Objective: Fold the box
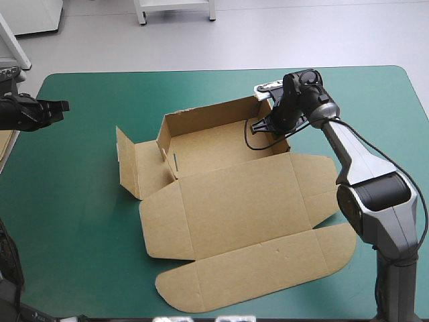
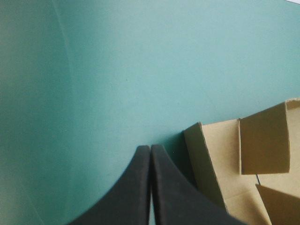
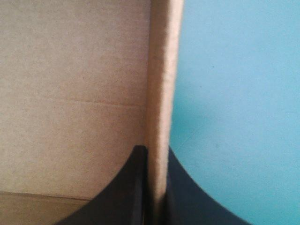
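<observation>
Brown box (image 1: 234,201), a cut sheet of board partly set up, lies on the teal-green cover (image 1: 80,221) around the middle of the table and a little toward its right side. In the high view its tray part is on the far side with the back and side walls raised, the broad lid panel lies flat toward the near edge and ends in a rounded flap, and a loose side flap stands up on the left. The right gripper (image 1: 265,125), two broad black curved fingers, sits at the tray's right-hand wall (image 1: 280,134) near the far corner. The left gripper (image 1: 60,107) hangs over the cover near the table's left edge, well apart from the box, and a strip of more brown board (image 1: 5,144) shows at that edge. In the left wrist view the left gripper (image 2: 150,149) has its fingers pressed together in one pointed arch with nothing between them; ahead lies bare cover (image 2: 117,70), with the box's standing flaps (image 2: 262,140) off to one side. In the right wrist view the right gripper (image 3: 156,152) is pinched on the upright right-hand wall (image 3: 161,70), one finger inside the tray over the box floor (image 3: 70,93), the other outside over the cover (image 3: 239,93).
</observation>
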`<action>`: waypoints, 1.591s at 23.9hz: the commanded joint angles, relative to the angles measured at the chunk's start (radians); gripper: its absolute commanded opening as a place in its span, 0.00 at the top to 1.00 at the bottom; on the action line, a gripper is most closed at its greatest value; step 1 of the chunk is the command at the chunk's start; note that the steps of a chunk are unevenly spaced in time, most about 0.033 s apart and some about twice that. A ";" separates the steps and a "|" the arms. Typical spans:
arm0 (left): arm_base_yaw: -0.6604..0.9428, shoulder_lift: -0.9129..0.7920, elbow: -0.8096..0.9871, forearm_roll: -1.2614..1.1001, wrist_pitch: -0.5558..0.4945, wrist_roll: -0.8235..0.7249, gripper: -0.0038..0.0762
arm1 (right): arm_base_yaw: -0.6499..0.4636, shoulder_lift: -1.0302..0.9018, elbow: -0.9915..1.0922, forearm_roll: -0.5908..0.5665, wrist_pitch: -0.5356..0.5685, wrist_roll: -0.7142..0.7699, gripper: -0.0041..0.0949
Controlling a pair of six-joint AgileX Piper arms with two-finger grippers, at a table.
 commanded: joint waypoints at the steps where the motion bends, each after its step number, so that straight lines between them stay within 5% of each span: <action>1: -0.002 -0.033 -0.029 -0.045 -0.029 0.000 0.96 | -0.017 -0.079 -0.036 -0.019 0.017 -0.024 0.96; 7: -0.002 -0.002 -0.029 -0.046 -0.022 0.000 0.96 | -0.135 -0.157 -0.040 0.052 0.017 -0.047 0.96; 12: -0.002 0.059 -0.027 -0.132 -0.014 0.029 0.96 | -0.400 -0.290 -0.040 0.422 0.017 -0.150 0.96; 14: -0.002 0.077 -0.027 -0.201 0.010 0.058 0.96 | -0.457 -0.340 -0.040 0.484 0.017 -0.173 0.96; 22: -0.024 0.160 -0.027 -0.487 0.092 0.185 0.96 | -0.494 -0.447 -0.042 0.704 0.017 -0.233 0.96; 32: -0.261 0.192 -0.027 -0.517 0.017 0.194 0.96 | -0.341 -0.448 -0.042 0.678 0.017 -0.236 0.96; 38: -0.291 0.192 -0.029 -0.614 0.071 0.234 0.96 | -0.320 -0.441 -0.042 0.593 0.017 -0.215 0.96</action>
